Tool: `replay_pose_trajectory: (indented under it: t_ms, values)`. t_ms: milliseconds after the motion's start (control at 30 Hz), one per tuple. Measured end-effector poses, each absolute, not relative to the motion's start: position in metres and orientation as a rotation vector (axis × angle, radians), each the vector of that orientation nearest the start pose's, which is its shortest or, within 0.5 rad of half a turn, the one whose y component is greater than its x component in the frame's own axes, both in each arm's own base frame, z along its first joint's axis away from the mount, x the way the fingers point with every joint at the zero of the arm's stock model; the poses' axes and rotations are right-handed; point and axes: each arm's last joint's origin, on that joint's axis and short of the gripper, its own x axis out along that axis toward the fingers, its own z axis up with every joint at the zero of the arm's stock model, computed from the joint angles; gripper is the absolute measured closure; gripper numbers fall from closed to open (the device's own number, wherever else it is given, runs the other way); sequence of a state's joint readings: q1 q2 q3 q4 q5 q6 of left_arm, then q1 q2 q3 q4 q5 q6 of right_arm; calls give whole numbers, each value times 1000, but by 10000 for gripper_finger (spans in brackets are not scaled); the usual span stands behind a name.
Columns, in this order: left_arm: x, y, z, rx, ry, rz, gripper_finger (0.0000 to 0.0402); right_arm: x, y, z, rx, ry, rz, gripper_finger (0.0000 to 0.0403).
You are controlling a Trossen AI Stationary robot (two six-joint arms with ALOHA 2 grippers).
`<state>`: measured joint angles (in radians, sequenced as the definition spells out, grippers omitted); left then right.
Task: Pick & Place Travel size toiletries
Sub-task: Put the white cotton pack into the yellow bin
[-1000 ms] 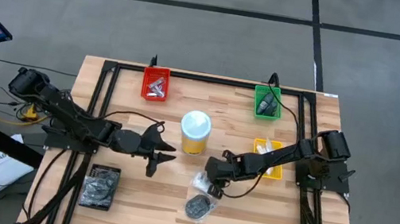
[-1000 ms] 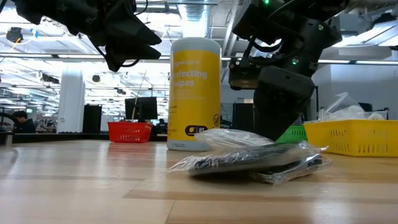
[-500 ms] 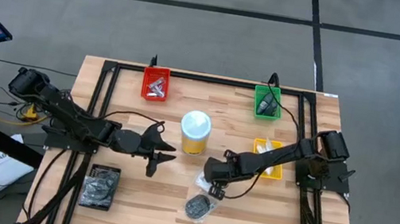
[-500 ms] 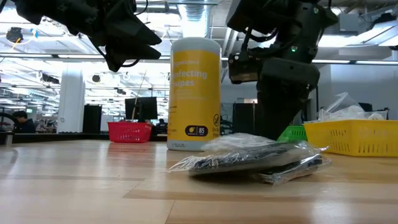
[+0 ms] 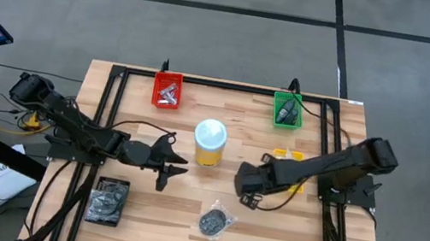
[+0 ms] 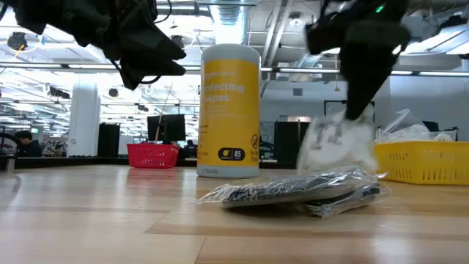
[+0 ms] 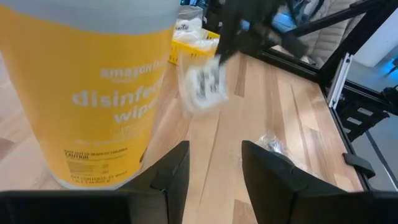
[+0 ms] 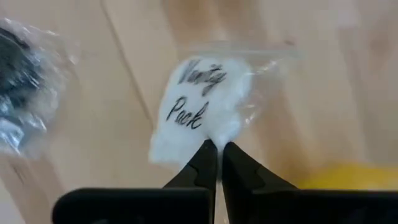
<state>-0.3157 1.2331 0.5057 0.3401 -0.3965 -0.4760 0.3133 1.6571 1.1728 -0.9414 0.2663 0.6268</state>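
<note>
Carrying the white sachet (image 8: pixel 202 109) pinched in the right gripper (image 8: pixel 216 154) jaws, needing a level, unhurried swing clear of the yellow tub (image 5: pixel 210 143).

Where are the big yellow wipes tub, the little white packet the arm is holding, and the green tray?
yellow wipes tub (image 6: pixel 229 110): low view, on its label.
white packet (image 8: pixel 198 109): right wrist view, on its printed face.
green tray (image 5: pixel 287 110): high view, on its inside.
</note>
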Motion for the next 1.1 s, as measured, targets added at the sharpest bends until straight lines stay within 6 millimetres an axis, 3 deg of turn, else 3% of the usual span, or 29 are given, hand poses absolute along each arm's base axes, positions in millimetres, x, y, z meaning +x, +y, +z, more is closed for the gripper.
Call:
replay_pose_trajectory:
  t_ms: [233,733,933,1100]
  values:
    - [229,-63,190,-371,317,165,266,252,83,248,152,1275,-497,402]
    - [230,-63,192,-377,292,157,266,183,76,286,167,1303,-757,403]
    - [230,-63,192,-378,285,156,266,179,78,287,168,1293,-787,403]
    - [230,-64,193,-380,280,154,266,186,81,273,96,1353,-810,403]
